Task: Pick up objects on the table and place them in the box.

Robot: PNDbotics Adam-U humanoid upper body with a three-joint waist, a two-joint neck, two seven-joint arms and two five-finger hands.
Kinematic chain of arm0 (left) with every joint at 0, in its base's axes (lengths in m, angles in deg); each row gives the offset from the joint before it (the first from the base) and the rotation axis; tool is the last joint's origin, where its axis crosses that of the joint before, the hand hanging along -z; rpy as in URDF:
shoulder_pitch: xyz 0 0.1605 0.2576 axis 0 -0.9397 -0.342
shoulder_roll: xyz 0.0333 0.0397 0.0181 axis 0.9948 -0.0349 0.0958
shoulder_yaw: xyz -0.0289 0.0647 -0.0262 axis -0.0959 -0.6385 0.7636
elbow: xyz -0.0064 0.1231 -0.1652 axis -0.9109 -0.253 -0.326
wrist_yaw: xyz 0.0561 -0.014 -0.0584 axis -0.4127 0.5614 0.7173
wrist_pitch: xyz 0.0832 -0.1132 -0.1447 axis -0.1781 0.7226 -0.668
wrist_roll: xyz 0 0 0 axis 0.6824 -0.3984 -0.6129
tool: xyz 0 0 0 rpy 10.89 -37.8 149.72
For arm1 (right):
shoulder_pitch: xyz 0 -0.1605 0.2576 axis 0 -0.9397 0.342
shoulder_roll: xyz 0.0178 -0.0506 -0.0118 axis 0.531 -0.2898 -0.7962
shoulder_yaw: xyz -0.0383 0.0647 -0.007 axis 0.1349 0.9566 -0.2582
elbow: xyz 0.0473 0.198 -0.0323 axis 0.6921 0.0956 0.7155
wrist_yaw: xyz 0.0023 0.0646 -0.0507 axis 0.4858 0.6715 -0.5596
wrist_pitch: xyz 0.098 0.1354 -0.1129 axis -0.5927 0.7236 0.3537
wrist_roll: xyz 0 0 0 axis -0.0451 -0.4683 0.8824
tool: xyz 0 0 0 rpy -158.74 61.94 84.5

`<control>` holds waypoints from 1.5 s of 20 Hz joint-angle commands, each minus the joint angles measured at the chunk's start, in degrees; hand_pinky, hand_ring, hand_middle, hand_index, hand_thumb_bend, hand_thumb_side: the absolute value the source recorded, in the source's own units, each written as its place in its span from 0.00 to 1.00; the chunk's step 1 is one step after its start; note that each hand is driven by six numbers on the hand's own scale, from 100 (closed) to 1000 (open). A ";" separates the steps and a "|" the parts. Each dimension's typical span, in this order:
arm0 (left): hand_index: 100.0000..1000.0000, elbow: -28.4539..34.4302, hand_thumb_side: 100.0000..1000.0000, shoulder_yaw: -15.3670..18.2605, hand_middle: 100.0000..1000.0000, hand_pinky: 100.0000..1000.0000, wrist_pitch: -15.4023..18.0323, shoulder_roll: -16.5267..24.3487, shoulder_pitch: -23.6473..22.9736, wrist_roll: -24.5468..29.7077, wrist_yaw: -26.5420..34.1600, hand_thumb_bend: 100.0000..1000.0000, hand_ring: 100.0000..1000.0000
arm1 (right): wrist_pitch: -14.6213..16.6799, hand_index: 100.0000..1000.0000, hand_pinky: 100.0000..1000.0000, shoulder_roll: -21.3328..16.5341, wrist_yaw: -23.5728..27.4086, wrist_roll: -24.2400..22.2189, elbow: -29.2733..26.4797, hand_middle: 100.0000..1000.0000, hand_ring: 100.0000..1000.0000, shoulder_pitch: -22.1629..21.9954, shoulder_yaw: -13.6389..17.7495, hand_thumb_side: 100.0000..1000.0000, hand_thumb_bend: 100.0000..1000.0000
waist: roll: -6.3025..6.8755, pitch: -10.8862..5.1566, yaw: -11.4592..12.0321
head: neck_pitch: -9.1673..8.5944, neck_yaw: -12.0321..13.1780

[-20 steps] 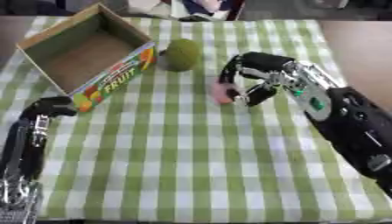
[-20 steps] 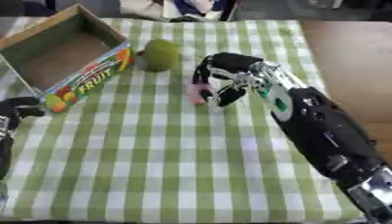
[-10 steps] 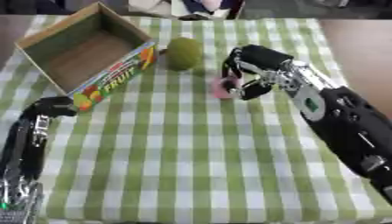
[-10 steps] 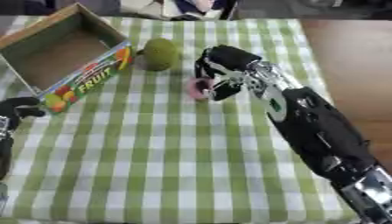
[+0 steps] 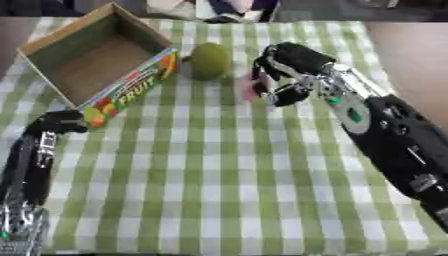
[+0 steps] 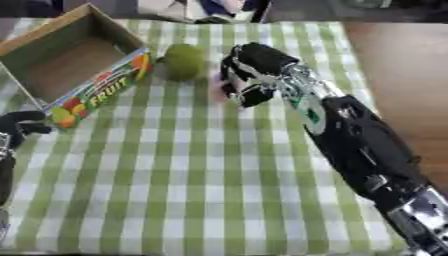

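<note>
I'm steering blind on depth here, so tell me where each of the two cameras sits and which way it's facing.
Left eye view: in the head, looking down at the checked tablecloth; right hand curled round a pink object, left hand lower left.
Right eye view: beside it in the head, facing the same way; the left hand shows at the left edge.
Shared: fruit box, green fruit, both arms.
</note>
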 commanded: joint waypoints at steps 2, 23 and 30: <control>0.70 0.55 0.90 -0.04 0.62 0.80 0.09 0.89 0.19 0.09 -0.12 0.00 0.57 | -0.62 0.34 0.54 -1.07 0.88 0.02 -2.77 0.15 0.53 3.37 0.96 0.00 0.00 | 0.19 -1.11 -0.14 | 0.21 0.03; 0.70 0.55 0.90 -2.00 0.62 0.80 0.45 0.53 1.44 1.91 0.56 0.00 0.57 | -0.39 0.37 0.61 16.71 -21.69 3.88 9.70 0.22 0.57 20.61 8.48 0.00 0.01 | 0.81 -0.35 4.18 | -1.79 -4.60; 0.70 0.45 0.90 -2.89 0.62 0.80 0.60 0.46 1.86 2.87 0.94 0.00 0.57 | -0.16 0.41 0.61 24.07 -29.36 6.64 14.60 0.26 0.58 21.56 11.35 0.00 0.00 | 0.95 -0.10 6.41 | -2.40 -6.86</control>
